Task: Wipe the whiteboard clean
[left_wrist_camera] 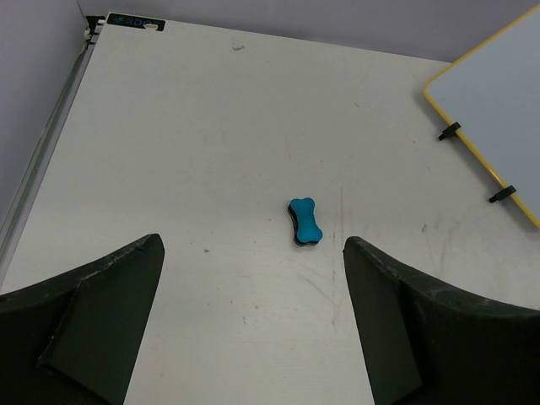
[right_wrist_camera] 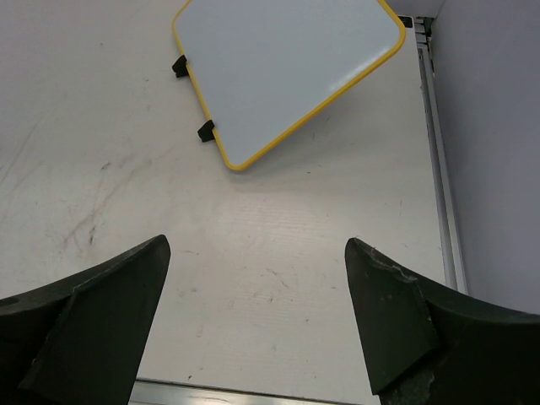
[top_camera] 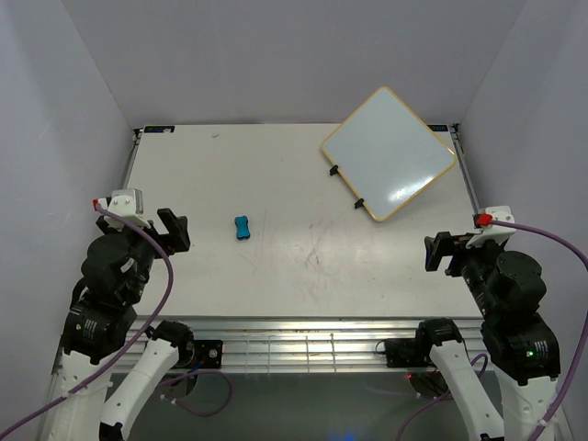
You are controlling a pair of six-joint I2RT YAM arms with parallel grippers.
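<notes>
Table (top_camera: 303, 276): board (top_camera: 390, 152) at one o'clock, eraser (top_camera: 242, 227) near nine; left claw (top_camera: 173, 231), right claw (top_camera: 439, 253) wide, empty. Risk of hard wiping toppling board.

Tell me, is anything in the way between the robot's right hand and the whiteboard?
No, nothing visible. Only bare table lies between the open right gripper and the whiteboard. The blue eraser sits well off to the left, nearer the left gripper.
</notes>
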